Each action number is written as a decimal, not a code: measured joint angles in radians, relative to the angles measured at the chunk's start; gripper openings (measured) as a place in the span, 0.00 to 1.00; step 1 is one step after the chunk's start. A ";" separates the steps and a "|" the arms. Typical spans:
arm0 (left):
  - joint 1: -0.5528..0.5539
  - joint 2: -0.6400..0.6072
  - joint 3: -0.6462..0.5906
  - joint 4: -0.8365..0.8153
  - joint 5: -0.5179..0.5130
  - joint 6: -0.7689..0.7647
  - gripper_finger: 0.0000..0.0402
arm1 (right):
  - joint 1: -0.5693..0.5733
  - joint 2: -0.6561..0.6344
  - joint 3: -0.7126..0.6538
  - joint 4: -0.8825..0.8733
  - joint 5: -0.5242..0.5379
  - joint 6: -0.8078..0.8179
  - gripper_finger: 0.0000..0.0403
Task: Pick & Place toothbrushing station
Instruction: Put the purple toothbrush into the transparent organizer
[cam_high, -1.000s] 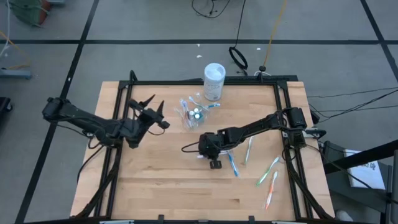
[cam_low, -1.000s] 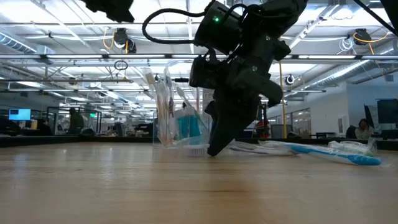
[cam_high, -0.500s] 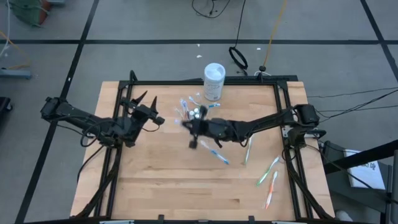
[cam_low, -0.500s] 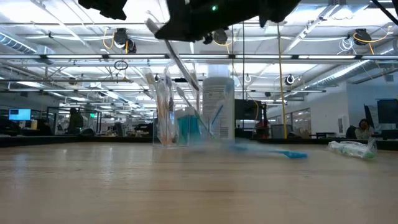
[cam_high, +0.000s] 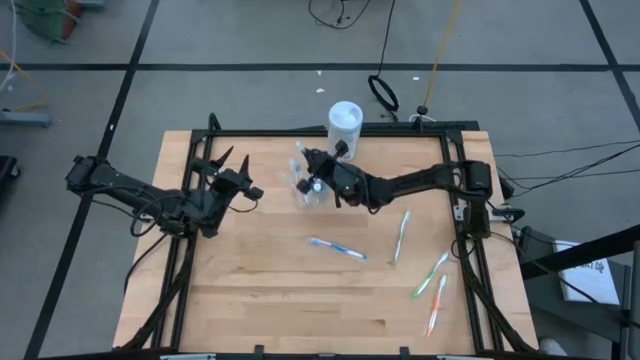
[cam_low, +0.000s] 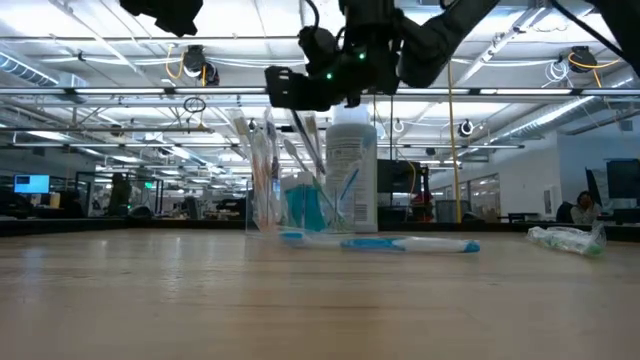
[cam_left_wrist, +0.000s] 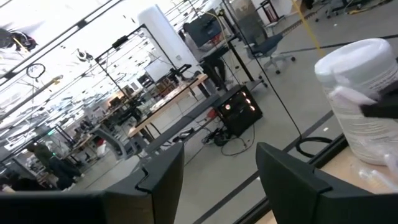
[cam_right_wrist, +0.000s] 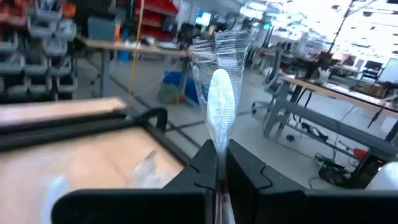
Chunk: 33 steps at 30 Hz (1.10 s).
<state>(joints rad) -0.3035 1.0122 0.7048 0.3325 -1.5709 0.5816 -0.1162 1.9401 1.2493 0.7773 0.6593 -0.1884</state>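
Your right gripper (cam_high: 312, 172) fingers are clamped tight on a wrapped toothbrush (cam_right_wrist: 220, 106), lifted from the table a second ago and now just above the clear cup (cam_high: 303, 187). Insertion looks next. Left gripper (cam_high: 228, 172) waits half open, empty.

A light wooden tabletop (cam_high: 270, 290) edged by a black metal frame (cam_high: 330, 134) stands on a grey floor (cam_high: 200, 90) crossed by dark taped lines. Black cables (cam_high: 340, 14) coil on the floor beyond the far edge, and a yellow cord (cam_high: 440, 50) runs away from the frame's far right corner. Seen level across the tabletop, a wide workshop hall opens behind it: white ceiling beams (cam_low: 100, 95) and strip lighting overhead, rows of workbenches and monitors (cam_low: 30, 184) at far left, and a seated person (cam_low: 582, 208) at far right. An office chair (cam_left_wrist: 273, 45) stands on the open floor near a wooden bench (cam_left_wrist: 168, 106).
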 joint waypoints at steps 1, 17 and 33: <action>0.000 0.000 0.000 0.000 -0.001 0.000 0.52 | -0.009 0.014 0.001 0.029 0.000 -0.004 0.02; 0.001 0.000 0.000 0.000 -0.001 0.013 0.52 | 0.000 0.024 -0.041 -0.091 0.230 0.131 0.03; 0.001 0.000 0.000 0.000 -0.001 0.000 0.52 | 0.013 0.024 -0.174 0.010 0.230 0.174 0.04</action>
<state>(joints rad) -0.3027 1.0122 0.7048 0.3325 -1.5715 0.5815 -0.1035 1.9644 1.0755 0.7876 0.8892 -0.0142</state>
